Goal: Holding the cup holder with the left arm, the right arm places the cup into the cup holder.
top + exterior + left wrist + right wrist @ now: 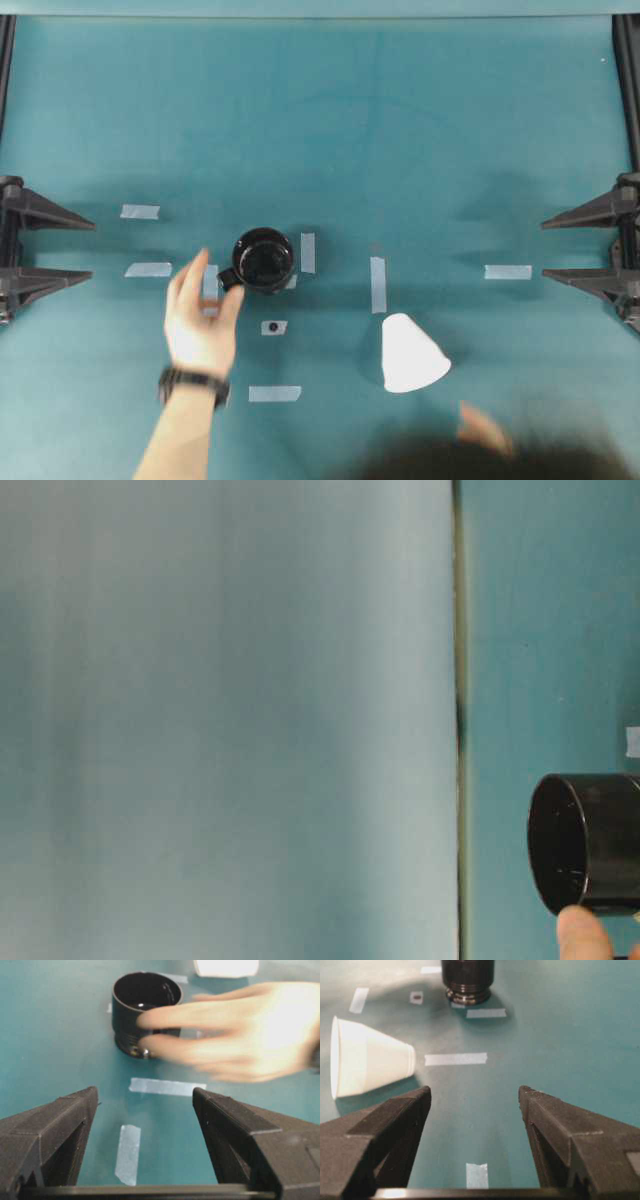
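Table-level view is mostly a blank pale teal blur; only the cup holder (588, 842) shows at the lower right, cut by the frame edge, with a fingertip (583, 935) below it. A person's hand (203, 322), motion-blurred, touches the holder's small side handle at centre-left of the overhead frame; black wristwatch (192, 382) on that wrist. Dark blurred mass along the overhead's bottom edge, unreadable.

Cup holder: glossy black cylinder, upright, ribbed base. The cup (410, 354): plain white cone lying on its side, lower centre-right, well apart from the holder.

Matte teal table (400, 120) with pale tape strips (378, 284). No legible writing.

Left gripper (145, 1097) and right gripper (475, 1095): black fingers spread wide, nothing between them, parked at the overhead's left and right edges.
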